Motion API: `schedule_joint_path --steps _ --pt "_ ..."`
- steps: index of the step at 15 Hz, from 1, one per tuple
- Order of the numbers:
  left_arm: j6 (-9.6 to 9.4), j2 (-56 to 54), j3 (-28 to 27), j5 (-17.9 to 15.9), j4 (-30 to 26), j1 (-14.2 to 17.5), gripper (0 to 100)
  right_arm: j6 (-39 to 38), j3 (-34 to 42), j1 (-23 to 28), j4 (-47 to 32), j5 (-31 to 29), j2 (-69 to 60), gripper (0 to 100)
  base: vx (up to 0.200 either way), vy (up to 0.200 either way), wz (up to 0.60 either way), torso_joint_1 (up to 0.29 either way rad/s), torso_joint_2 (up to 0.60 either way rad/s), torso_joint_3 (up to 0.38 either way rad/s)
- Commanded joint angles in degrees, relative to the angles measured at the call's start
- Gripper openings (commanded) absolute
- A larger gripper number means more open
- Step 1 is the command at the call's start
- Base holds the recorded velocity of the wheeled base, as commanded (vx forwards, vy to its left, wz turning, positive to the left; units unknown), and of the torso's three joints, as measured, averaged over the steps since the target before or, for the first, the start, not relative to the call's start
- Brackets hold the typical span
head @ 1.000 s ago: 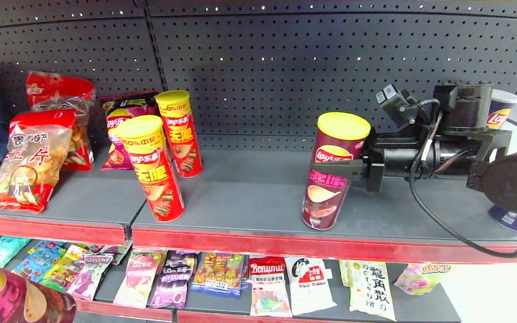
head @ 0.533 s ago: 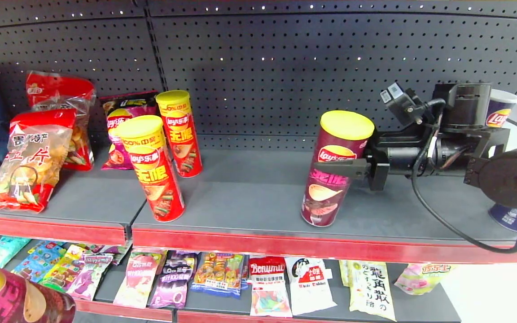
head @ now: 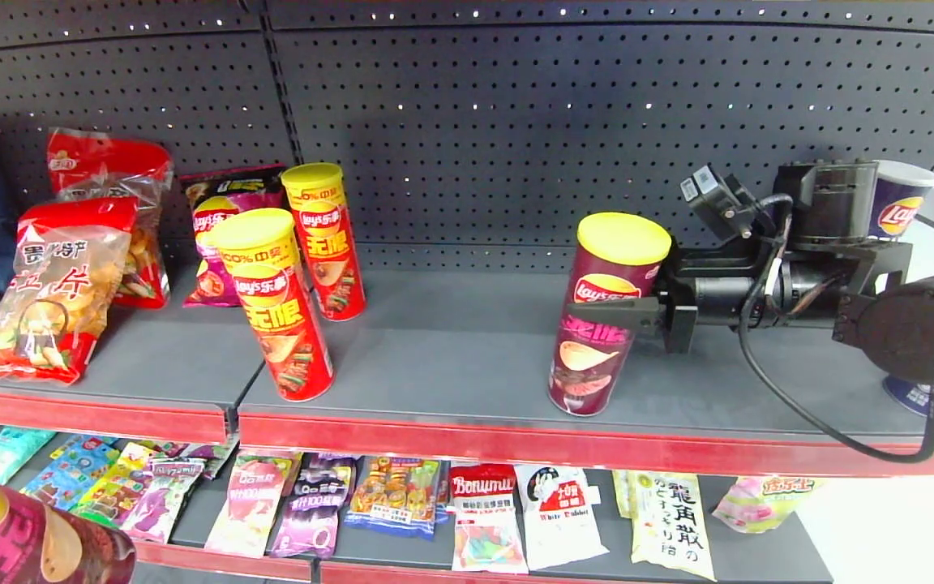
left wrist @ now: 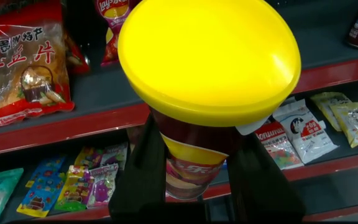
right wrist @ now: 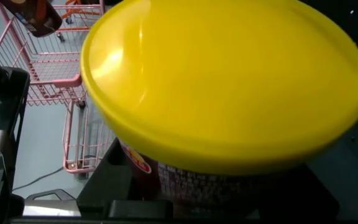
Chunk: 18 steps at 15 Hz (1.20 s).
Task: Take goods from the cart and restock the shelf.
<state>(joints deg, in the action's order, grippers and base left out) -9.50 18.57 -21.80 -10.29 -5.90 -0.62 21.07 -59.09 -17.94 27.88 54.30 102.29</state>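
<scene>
Right fingers [head: 609,311] around maroon can [head: 589,365], mid-height

In the head view the picture's edge cut off the second maroon can [head: 21,539] at the lower left corner. The right arm [head: 759,288] hid the middle of the blue can [head: 903,209] on the shelf [head: 451,357]. In the right wrist view the yellow lid [right wrist: 229,81] covered most of the maroon can [right wrist: 229,186]
</scene>
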Motion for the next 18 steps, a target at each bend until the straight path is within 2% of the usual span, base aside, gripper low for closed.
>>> schedule_joint_path --steps 1,15,16,18 --pt "0.0 0.0 0.0 0.0 0.0 0.0 0 -0.1 1.1 -0.1 0.0 0.2 -0.2 0 0.0 0.0 0.0 0.0 0.0 0.0" --pt "-0.08 0.0 -0.2 0.1 0.0 0.0 0 -0.6 2.2 -0.2 0.0 -0.4 0.1 0 0.0 0.0 0.0 0.0 0.0 0.0" --pt "-0.08 0.0 -0.2 0.1 0.0 0.0 0 -0.6 2.0 -0.2 0.0 -0.5 0.2 100 0.0 0.0 0.0 0.0 0.0 0.0" --pt "-0.08 0.1 -0.1 0.1 0.0 0.0 0 -0.8 1.9 -0.2 0.0 -0.6 0.1 100 0.0 0.0 0.0 0.0 0.0 0.0"
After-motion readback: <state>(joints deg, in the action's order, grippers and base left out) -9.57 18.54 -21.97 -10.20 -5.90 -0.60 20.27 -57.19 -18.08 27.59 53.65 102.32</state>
